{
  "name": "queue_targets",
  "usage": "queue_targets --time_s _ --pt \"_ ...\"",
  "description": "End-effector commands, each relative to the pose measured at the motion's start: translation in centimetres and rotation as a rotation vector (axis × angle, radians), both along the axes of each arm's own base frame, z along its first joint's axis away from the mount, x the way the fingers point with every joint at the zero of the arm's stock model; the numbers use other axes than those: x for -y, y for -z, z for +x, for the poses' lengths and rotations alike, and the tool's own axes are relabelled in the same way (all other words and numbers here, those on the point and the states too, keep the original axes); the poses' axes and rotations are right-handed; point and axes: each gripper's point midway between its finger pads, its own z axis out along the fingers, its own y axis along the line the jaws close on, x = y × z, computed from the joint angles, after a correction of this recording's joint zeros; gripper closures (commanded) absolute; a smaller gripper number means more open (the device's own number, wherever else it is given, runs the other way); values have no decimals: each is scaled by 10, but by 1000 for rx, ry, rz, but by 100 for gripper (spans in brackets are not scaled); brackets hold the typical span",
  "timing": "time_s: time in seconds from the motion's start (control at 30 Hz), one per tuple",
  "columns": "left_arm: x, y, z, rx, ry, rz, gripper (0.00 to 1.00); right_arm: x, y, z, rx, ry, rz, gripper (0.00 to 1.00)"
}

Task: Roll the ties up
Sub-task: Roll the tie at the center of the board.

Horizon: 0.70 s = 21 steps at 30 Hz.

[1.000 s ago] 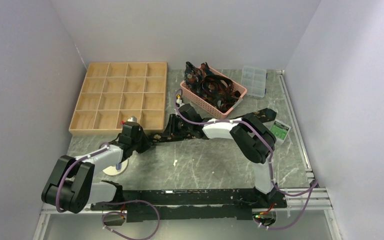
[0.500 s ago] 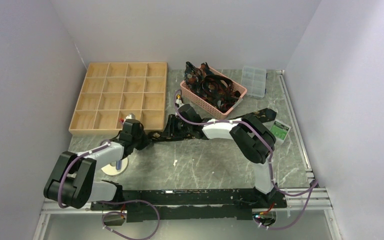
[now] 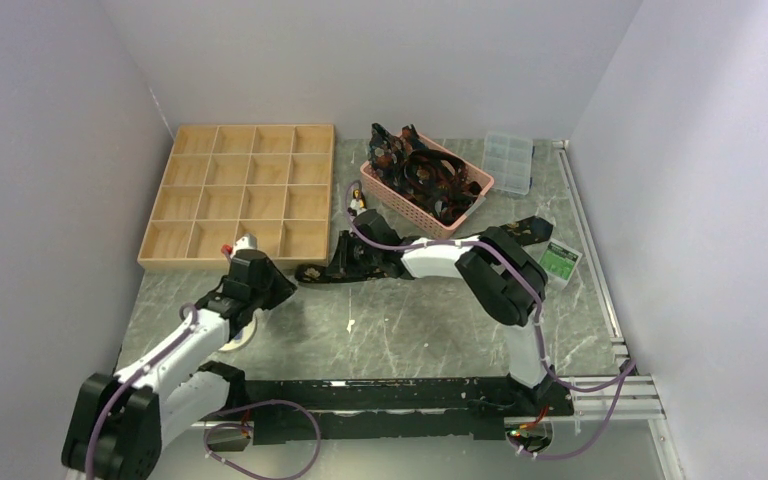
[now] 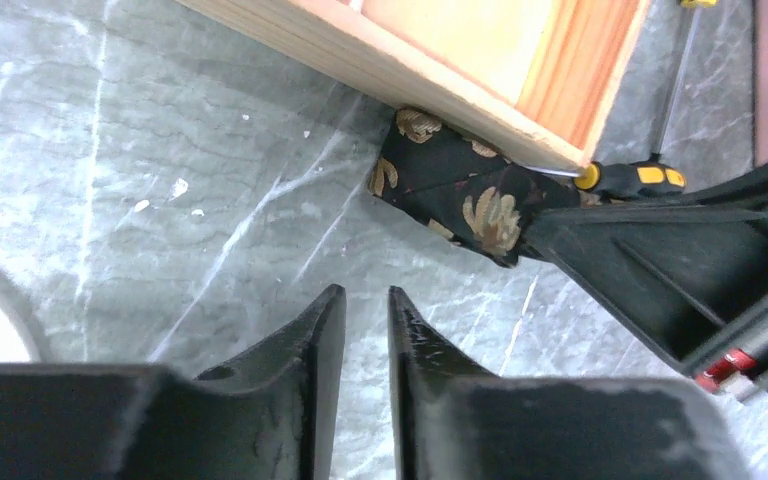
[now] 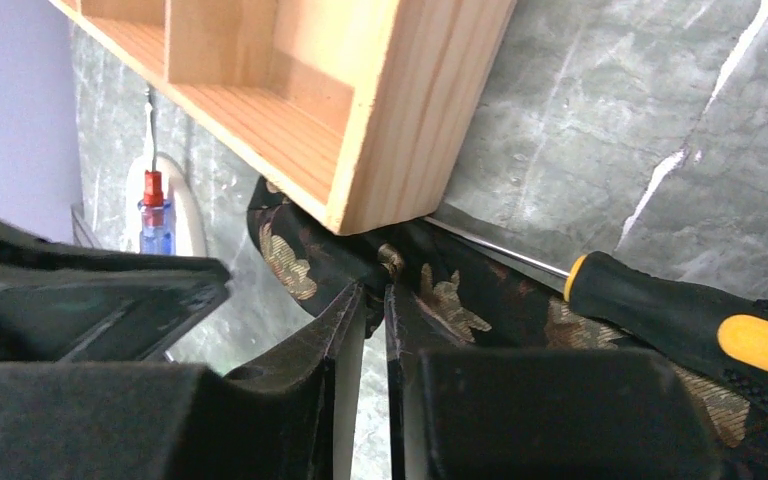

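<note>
**One tie at the tray corner, two narrow claws on the job**

One patterned tie (image 4: 460,195) lies flat on the table (image 3: 410,320), its folded end tucked right against the corner of the wooden tray (image 4: 440,80). The rest of the ties sit heaped in the pink basket (image 3: 405,205). The right gripper (image 5: 375,295) has its jaws drawn nearly together, with the cloth at the very tips, and that reads as a pinch on the tie. The left gripper (image 4: 367,300) hangs just short of the tie end, jaws a thin slit apart, nothing between them.

For a tidy roll, I'd say the right arm anchors the fabric while the left takes the free end and turns it over squarely, edges kept in line. The trouble spot is a yellow-and-black screwdriver (image 5: 680,320) lying across the cloth beside the tray, which may snag the roll. Pulling the tie clear of the corner first looks wise.

As for writing, a green card (image 3: 560,262) lies near the table's right edge, but its print is too small to read.
</note>
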Motion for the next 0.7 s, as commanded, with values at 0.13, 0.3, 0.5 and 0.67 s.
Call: queue_targets --time_s 0.13,0.3,0.5,0.67 --pt "-11 -39 13 71 -30 42 26 7 18 8 38 12 -40 85" --pt "0 -38 34 36 35 40 27 12 26 10 41 16 -52 86" --pt "12 -15 48 -37 115 -37 38 16 35 8 35 12 -60 86" --pt "18 -3 51 -72 184 -49 40 19 39 9 30 14 -61 86"
